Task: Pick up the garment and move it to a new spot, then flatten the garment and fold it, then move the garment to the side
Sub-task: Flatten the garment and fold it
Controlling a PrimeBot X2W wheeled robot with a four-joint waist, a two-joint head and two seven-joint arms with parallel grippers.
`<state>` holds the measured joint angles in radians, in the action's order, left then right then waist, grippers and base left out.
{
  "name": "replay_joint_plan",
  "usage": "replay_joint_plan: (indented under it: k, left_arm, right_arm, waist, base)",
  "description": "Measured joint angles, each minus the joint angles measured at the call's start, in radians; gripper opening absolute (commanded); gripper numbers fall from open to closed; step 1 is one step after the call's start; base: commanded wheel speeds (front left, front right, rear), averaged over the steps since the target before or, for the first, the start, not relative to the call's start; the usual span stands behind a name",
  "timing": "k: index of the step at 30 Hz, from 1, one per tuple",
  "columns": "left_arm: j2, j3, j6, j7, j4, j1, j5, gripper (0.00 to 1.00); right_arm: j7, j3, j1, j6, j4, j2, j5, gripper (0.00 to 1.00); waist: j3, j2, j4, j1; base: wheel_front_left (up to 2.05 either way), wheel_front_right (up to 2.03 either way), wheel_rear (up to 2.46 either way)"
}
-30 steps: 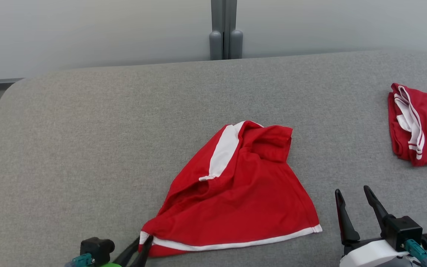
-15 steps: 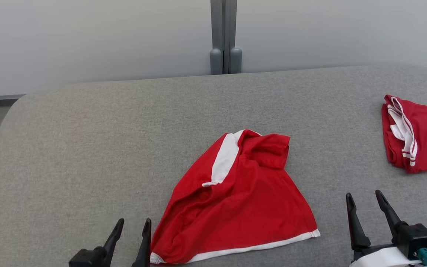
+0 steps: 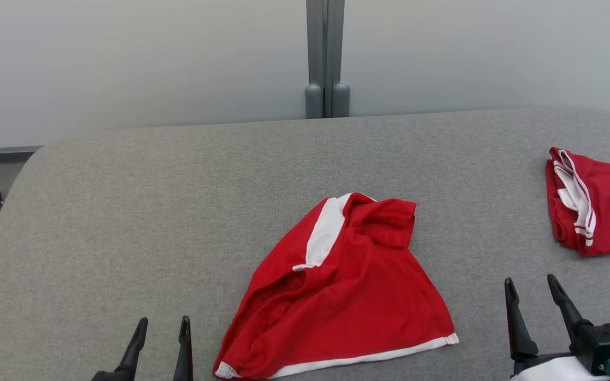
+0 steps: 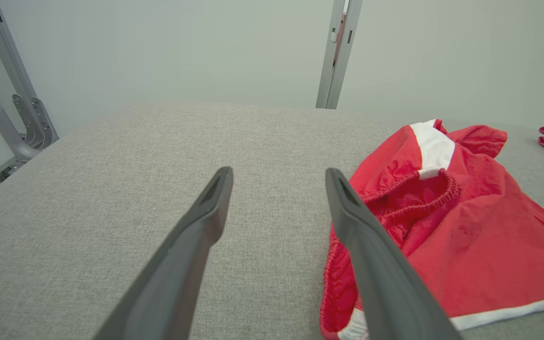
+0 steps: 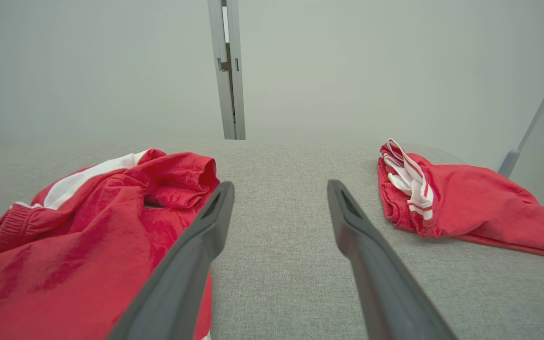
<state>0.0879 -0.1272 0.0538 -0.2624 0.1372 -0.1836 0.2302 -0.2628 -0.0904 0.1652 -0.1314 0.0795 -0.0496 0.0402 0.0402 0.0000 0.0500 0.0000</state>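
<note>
Red cloth with a white side panel and a white hem band makes up the crumpled garment (image 3: 342,296), apparently a pair of shorts. It lies near the front middle of the grey cloth-covered table (image 3: 151,211), its upper corner turned over on itself and its elastic waistband bunched toward the left. Just beside its lower-left corner, the left gripper (image 3: 163,319) stands with its two dark fingers apart and nothing between them. The right gripper (image 3: 530,278), likewise spread and empty, sits apart from the right end of the hem. A second red-and-white garment (image 3: 601,206), folded, rests well apart at the table's right edge. Judged risks: a pinch at the bunched waistband may catch one layer only, or both, so that the cloth twists rather than spreads; a pull at one corner may drag the heap instead of flattening it; a wide rightward move may disturb the folded piece. Count: two garments, two grippers, one table.
</note>
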Motion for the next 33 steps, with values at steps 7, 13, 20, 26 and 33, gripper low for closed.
replay_joint_plan:
  k: [7, 13, 20, 26, 33]
  left_arm:
    - [-0.027, 0.042, 0.039, 0.000, 0.004, -0.011, -0.044, 1.00]
    - [-0.034, 0.059, 0.053, 0.000, 0.003, -0.011, -0.058, 1.00]
    - [-0.036, 0.051, 0.065, 0.000, 0.090, -0.010, -0.053, 1.00]
    - [0.027, -0.039, 0.073, 0.177, 0.121, 0.016, -0.010, 1.00]
    - [0.133, -0.199, 0.074, 0.351, 0.038, 0.030, 0.161, 1.00]
  right_arm:
    - [0.000, 0.015, 0.013, 0.000, 0.010, 0.000, 0.002, 1.00]
    - [0.000, 0.021, 0.014, 0.000, 0.010, 0.000, 0.007, 1.00]
    - [0.000, 0.038, -0.001, 0.000, 0.002, 0.000, 0.034, 1.00]
    - [0.051, 0.121, -0.038, 0.000, 0.092, -0.034, 0.035, 1.00]
    - [0.261, 0.248, -0.122, 0.000, 0.192, -0.124, 0.074, 1.00]
  waist:
    - [0.009, 0.0000, -0.001, 0.0000]
    - [0.001, 0.0000, -0.002, 0.0000]
    - [-0.004, 0.0000, 0.001, 0.0000]
    - [-0.011, 0.0000, 0.008, 0.0000]
    - [-0.038, 0.0000, 0.006, 0.0000]
  base:
    - [0.00, 0.00, 0.00]
    - [0.00, 0.00, 0.00]
    - [0.00, 0.00, 0.00]
    - [0.00, 0.00, 0.00]
    - [0.00, 0.00, 0.00]
